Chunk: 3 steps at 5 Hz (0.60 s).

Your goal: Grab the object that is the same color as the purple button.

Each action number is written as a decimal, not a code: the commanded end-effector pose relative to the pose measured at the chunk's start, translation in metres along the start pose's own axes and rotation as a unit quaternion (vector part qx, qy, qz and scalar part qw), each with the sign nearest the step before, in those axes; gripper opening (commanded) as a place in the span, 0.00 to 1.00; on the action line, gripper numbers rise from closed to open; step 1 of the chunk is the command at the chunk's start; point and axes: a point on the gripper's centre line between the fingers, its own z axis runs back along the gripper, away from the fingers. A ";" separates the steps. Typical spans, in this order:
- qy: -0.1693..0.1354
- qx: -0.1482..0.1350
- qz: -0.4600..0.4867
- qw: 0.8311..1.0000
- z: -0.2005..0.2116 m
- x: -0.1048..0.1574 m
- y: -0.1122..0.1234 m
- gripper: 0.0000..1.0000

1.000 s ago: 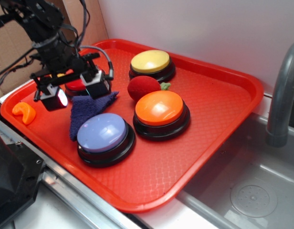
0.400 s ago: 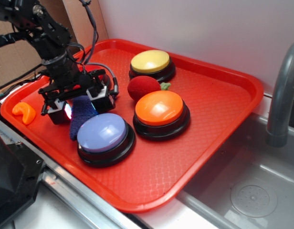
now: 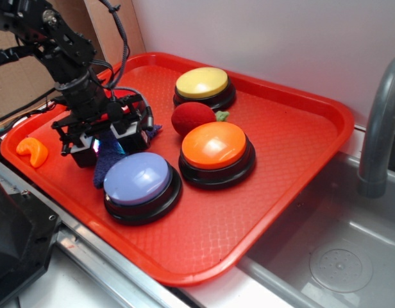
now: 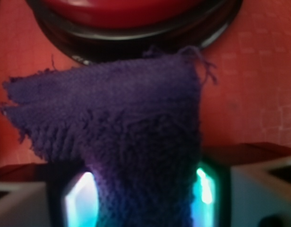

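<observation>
The object is a dark purple fuzzy cloth (image 3: 105,170) lying on the red tray (image 3: 294,122) just behind the purple button (image 3: 138,178), a lavender dome on a black base. My gripper (image 3: 109,144) is down on the cloth with a finger on either side. In the wrist view the cloth (image 4: 117,118) is bunched into a raised fold that fills the gap of the gripper (image 4: 143,194) between the two glowing pads (image 4: 79,198). The gripper is shut on the cloth. Part of the cloth is hidden under the gripper in the exterior view.
A red button (image 4: 131,9) sits right beyond the cloth. A red plush ball (image 3: 192,118), an orange button (image 3: 215,146) and a yellow button (image 3: 202,83) stand to the right. An orange crescent (image 3: 33,151) lies at the tray's left. A sink (image 3: 338,256) and faucet (image 3: 380,122) lie to the right.
The gripper has come down from above the tray's left part onto the cloth. Its fingers have narrowed around the cloth, which now bunches up between them.
</observation>
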 end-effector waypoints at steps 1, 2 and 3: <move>-0.019 -0.001 -0.001 1.000 0.004 0.003 -0.007 0.00; -0.024 0.008 -0.009 1.000 0.007 0.005 -0.011 0.00; -0.013 0.026 -0.038 0.999 0.018 0.006 -0.017 0.00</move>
